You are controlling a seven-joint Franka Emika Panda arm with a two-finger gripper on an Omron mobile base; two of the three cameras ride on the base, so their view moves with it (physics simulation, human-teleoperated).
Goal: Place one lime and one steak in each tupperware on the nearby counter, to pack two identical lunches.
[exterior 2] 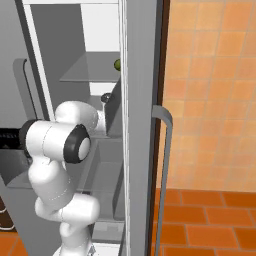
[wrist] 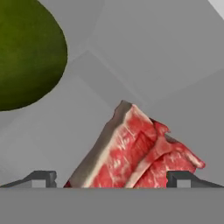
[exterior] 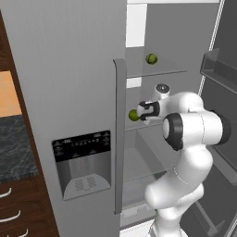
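1. Task status: judged to be at an early stage. The arm reaches into the open refrigerator [exterior: 139,152]. No tupperware is visible, so packed contents cannot be confirmed.
2. Gripper [wrist: 111,180] state: the two finger tips [wrist: 43,178] stand spread, one on each side of a steak [wrist: 131,153]. The steak lies between them, tilted on edge. Whether the pads touch the meat cannot be told, so no firm grasp is confirmed.
3. Steak location: in the hand view, on the grey refrigerator interior, directly ahead of the gripper.
4. Lime count: two. One lime [exterior: 151,59] rests on the upper glass shelf [exterior: 157,73]. A second lime [exterior: 134,115] sits on the shelf below, just beside the hand; it is probably the one that fills the upper left of the hand view.
5. Steak count: one clearly visible. Its layered look may hide a second piece; this cannot be told.
6. Counter [exterior: 16,148] location: left of the refrigerator, beyond its closed door [exterior: 69,92].
7. Remaining work, as judged: all four placements.
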